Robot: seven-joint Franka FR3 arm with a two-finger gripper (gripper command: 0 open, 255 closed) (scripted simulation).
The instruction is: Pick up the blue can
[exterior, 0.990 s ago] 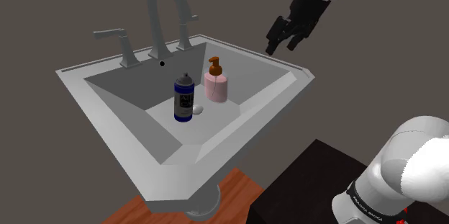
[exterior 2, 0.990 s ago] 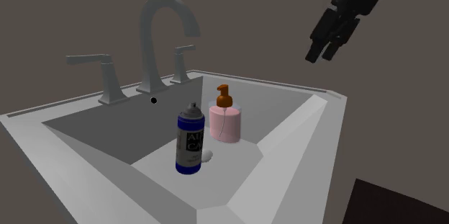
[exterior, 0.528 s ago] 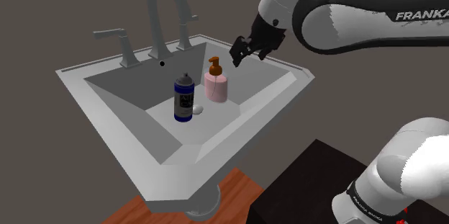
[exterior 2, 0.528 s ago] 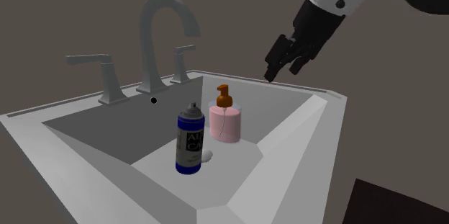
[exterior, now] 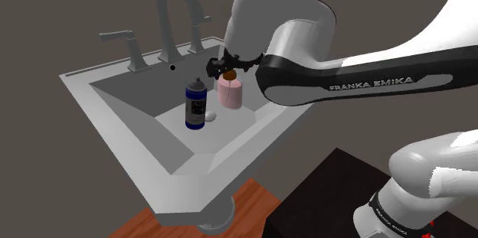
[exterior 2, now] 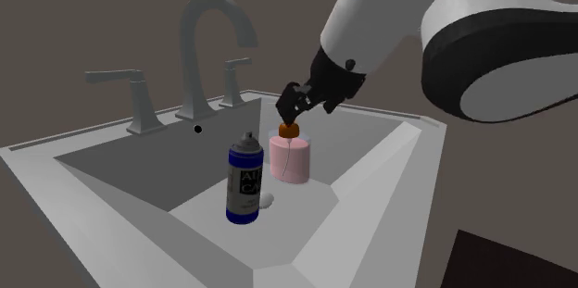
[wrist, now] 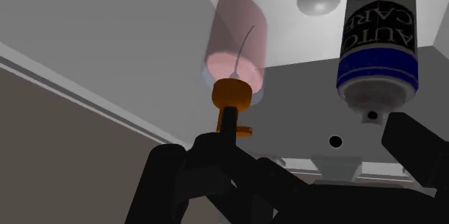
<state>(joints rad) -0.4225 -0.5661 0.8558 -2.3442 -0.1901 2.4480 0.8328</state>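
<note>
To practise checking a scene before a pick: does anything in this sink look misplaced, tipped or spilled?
Nothing tipped or spilled. Oddly, a blue spray can and pink soap dispenser stand upright inside the sink basin; the gripper is at the dispenser's pump.

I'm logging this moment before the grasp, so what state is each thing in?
Sink: no water in it.
Faucet: no water running.
Blue can: upright in the sink, not held.
Soap bottle: upright beside the can.
Hand: open, empty, at the soap bottle's pump.
</note>
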